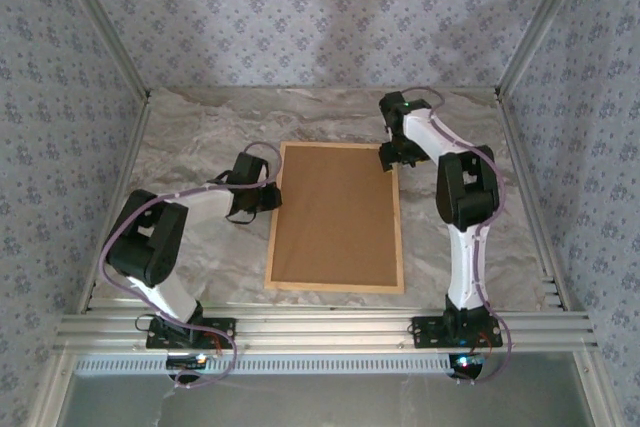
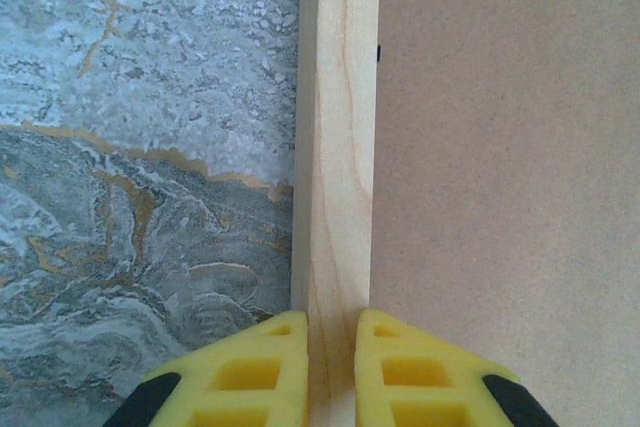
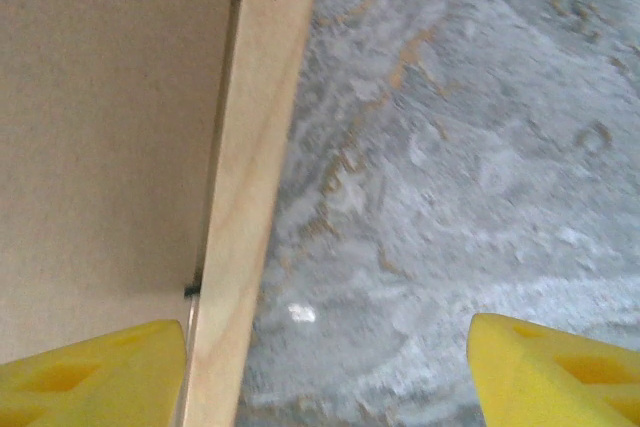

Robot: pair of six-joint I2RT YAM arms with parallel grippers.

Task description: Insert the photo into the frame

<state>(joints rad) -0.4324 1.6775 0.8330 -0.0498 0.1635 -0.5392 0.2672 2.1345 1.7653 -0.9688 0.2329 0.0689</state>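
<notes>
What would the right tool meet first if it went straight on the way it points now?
Probably the frame at its wooden rail, or the marble table just beside it: the open right tool straddles that rail near a corner. Depth is unclear.

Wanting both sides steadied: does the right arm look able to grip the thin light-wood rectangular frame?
Probably yes: the right gripper stands open astride a rail of the thin light-wood rectangular frame, nothing between.

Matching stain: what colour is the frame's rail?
Pale natural wood; thin rectangular frame shows best from left wrist.
</notes>
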